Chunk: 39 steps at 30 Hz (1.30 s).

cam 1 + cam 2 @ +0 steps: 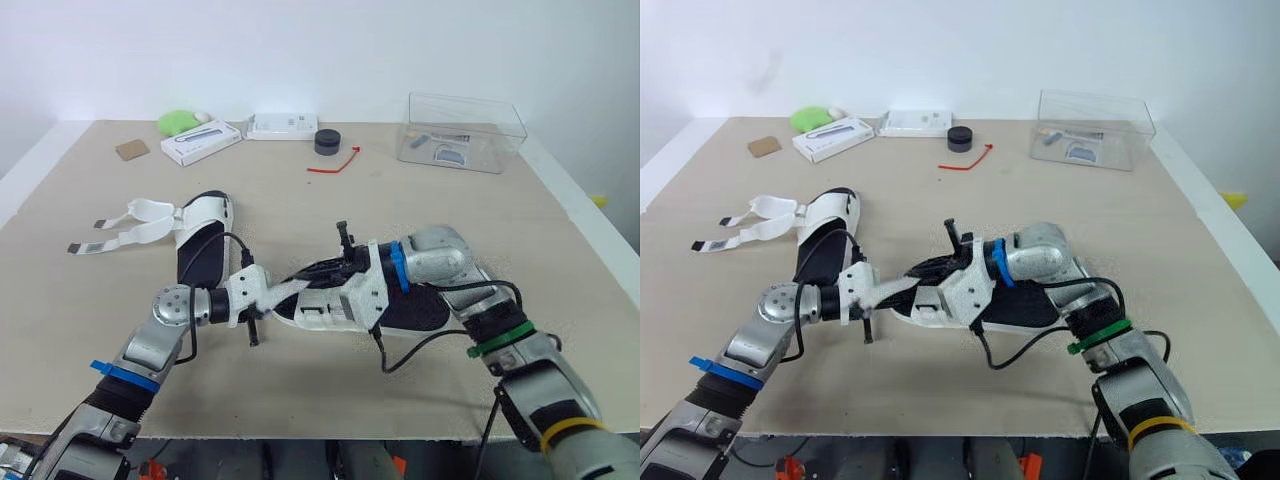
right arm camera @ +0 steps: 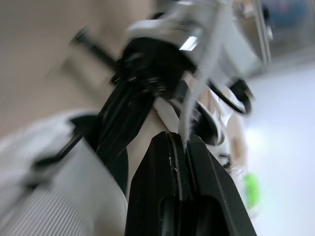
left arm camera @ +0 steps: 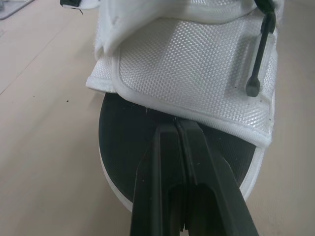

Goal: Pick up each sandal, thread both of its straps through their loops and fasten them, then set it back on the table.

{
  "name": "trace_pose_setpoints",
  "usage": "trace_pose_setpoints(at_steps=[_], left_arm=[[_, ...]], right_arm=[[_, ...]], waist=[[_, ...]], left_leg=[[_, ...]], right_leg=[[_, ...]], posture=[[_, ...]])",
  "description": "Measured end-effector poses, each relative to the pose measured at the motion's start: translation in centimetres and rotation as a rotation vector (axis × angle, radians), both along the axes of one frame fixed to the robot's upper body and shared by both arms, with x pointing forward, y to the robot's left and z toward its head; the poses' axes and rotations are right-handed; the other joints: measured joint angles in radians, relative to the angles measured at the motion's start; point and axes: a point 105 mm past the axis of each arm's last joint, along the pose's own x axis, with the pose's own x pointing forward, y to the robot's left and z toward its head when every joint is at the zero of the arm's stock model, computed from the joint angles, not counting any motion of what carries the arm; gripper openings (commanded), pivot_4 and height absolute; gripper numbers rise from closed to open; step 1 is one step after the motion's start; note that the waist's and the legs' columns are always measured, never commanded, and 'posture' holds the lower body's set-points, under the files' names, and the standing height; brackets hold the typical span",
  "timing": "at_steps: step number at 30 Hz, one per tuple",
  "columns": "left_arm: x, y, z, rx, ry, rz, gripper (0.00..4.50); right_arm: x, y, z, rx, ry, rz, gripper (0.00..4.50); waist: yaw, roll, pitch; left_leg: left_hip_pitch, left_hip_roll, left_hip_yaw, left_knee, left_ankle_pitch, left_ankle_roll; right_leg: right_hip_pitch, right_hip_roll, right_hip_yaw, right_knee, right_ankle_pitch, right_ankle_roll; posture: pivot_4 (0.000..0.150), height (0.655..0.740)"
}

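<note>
**Both grippers closed at the near sandal**

A wide beige table (image 1: 450, 210) carries everything. One sandal (image 1: 420, 310), with black sole and white mesh upper, lies near the front edge, in the middle, between the two arms. A second sandal (image 1: 205, 245) lies to the left and further back. Its two white straps (image 1: 130, 235) are spread flat on the table toward the left and are not fastened.

The right gripper (image 2: 179, 137) lies over the near sandal and its fingers are clenched on a thin white strap (image 2: 193, 98). The left gripper (image 3: 176, 125) comes from the left. Its fingers are pressed together, and their tips touch this sandal where the mesh upper meets the sole. If they pinch anything, I cannot tell.

At the back right stands a clear plastic box (image 1: 462, 130). At the back left lie a white box (image 1: 201, 141) and a flat white pack (image 1: 283, 125). A green thing (image 1: 178, 122) is just behind the white box. Near them are a black round piece (image 1: 327, 141), a brown card piece (image 1: 131, 150) and a red tie (image 1: 335, 165).
</note>
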Motion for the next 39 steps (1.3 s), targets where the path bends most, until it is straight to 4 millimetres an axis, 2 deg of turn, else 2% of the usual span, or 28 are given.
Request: trace_pose_setpoints(at_steps=[2,8,11,14,15,17,19,22,26,28,31,32,34,36,37,38,39], left_arm=[[0.1,-0.1,0.0,-0.002,0.003,0.000,0.00],[0.1,0.0,-0.1,-0.001,0.006,0.002,0.00],[0.1,0.0,-0.1,0.000,0.012,0.005,0.00],[0.1,0.0,-0.2,0.001,0.017,0.008,0.00],[0.1,0.0,-0.2,0.002,0.018,0.007,0.00],[0.1,-0.1,-0.1,0.003,0.017,0.001,0.00],[0.1,-0.1,-0.1,0.005,0.020,-0.002,0.00],[0.1,0.0,-0.1,0.006,0.023,-0.004,0.00],[0.1,-0.1,-0.1,0.007,0.024,-0.007,0.00],[0.1,0.0,-0.1,0.008,0.026,-0.008,0.00],[0.2,0.0,-0.1,0.009,0.027,-0.006,0.00],[0.1,-0.1,-0.1,0.008,0.029,-0.007,0.00],[0.2,0.1,-0.1,0.011,0.031,-0.006,0.00],[0.3,0.2,-0.2,0.012,0.038,-0.003,0.00],[0.3,0.2,-0.2,0.013,0.041,0.000,0.00],[0.3,0.3,-0.2,0.013,0.043,0.001,0.00],[0.4,0.2,-0.2,0.011,0.044,0.002,0.00]], right_arm=[[0.1,-0.3,-0.2,-0.043,-0.114,0.053,0.01],[-0.1,-0.4,-1.4,-0.049,-0.153,0.104,0.01],[0.0,-0.3,-1.1,-0.046,-0.124,0.095,0.91],[0.1,-0.7,-0.6,-0.043,-0.108,0.090,2.34],[0.0,-0.9,-0.5,-0.043,-0.105,0.091,2.67],[-0.4,-2.1,0.0,-0.058,-0.100,0.098,3.74],[-0.5,-3.1,0.7,-0.058,-0.103,0.091,4.48],[-1.0,-4.4,1.1,-0.062,-0.096,0.083,4.48],[-2.1,-5.9,0.6,-0.074,-0.044,0.060,4.48],[-2.7,-6.2,-0.1,-0.043,0.052,0.019,4.48],[-3.4,-6.3,-0.4,0.054,0.258,-0.072,4.48],[-4.0,-6.6,0.3,0.160,0.448,-0.162,4.48],[-4.2,-7.0,1.3,0.218,0.615,-0.249,4.48],[-4.8,-7.5,2.5,0.246,0.809,-0.340,4.48],[-5.8,-7.2,2.9,0.261,0.977,-0.380,4.48],[-6.1,-7.1,2.8,0.260,1.018,-0.385,4.48],[-6.8,-6.8,2.5,0.259,1.135,-0.406,4.48]], waist=[[0.000,0.000,0.000],[0.000,0.000,0.000],[0.000,0.000,0.000],[0.000,0.000,0.000],[0.000,0.000,0.000],[0.000,0.000,0.000],[0.000,0.000,0.000],[0.001,-0.001,-0.001],[0.001,-0.001,-0.001],[0.002,-0.002,-0.001],[0.003,-0.002,-0.001],[0.004,-0.002,-0.001],[0.004,-0.001,-0.001],[0.004,-0.002,-0.001],[0.003,-0.004,-0.002],[0.003,-0.004,-0.003],[0.003,-0.005,-0.003]], left_leg=[[0.001,0.000,0.000,0.000,0.000,0.000],[0.003,0.001,0.005,0.000,0.000,0.000],[0.006,0.001,0.007,0.000,0.000,0.000],[0.009,0.001,0.008,-0.001,0.000,0.000],[0.009,0.001,0.008,-0.001,0.000,0.000],[0.009,0.002,0.009,-0.001,0.000,0.001],[0.010,0.001,0.009,-0.001,0.000,0.001],[0.011,0.002,0.009,-0.002,0.000,0.001],[0.011,0.002,0.009,-0.003,0.000,0.001],[0.011,0.002,0.009,-0.004,0.000,0.001],[0.011,0.002,0.009,-0.003,0.000,0.001],[0.010,0.002,0.008,-0.003,0.000,0.001],[0.011,0.002,0.009,-0.002,0.000,0.001],[0.011,0.002,0.009,-0.002,0.000,0.001],[0.012,0.003,0.008,-0.002,0.000,0.001],[0.012,0.003,0.008,-0.002,0.000,0.001],[0.012,0.003,0.008,-0.002,0.000,0.001]], right_leg=[[0.000,0.000,0.003,0.000,-0.002,-0.005],[0.001,-0.003,0.007,0.001,0.001,-0.009],[0.002,-0.003,0.008,0.001,0.001,-0.009],[0.004,-0.003,0.008,0.001,0.000,-0.009],[0.004,-0.003,0.008,0.001,0.000,-0.009],[0.004,-0.004,0.008,0.001,0.000,-0.009],[0.004,-0.004,0.009,0.001,0.000,-0.009],[0.005,-0.004,0.009,0.001,0.000,-0.010],[0.005,-0.004,0.009,0.001,-0.001,-0.011],[0.005,-0.004,0.009,0.001,-0.001,-0.011],[0.005,-0.004,0.009,0.001,-0.002,-0.008],[0.005,-0.005,0.008,0.002,-0.002,-0.009],[0.004,-0.006,0.008,0.002,-0.002,-0.007],[0.005,-0.006,0.006,0.002,-0.001,-0.007],[0.006,-0.006,0.005,0.001,-0.002,-0.008],[0.006,-0.006,0.005,0.001,-0.002,-0.008],[0.006,-0.006,0.004,0.001,-0.002,-0.008]], posture=[[0.150,0.7400],[0.150,0.7400],[0.150,0.7400],[0.150,0.7400],[0.150,0.7400],[0.150,0.7400],[0.150,0.7400],[0.150,0.7400],[0.150,0.7400],[0.150,0.7400],[0.150,0.7400],[0.150,0.7400],[0.150,0.7400],[0.150,0.7400],[0.150,0.7400],[0.150,0.7400],[0.150,0.7400]])
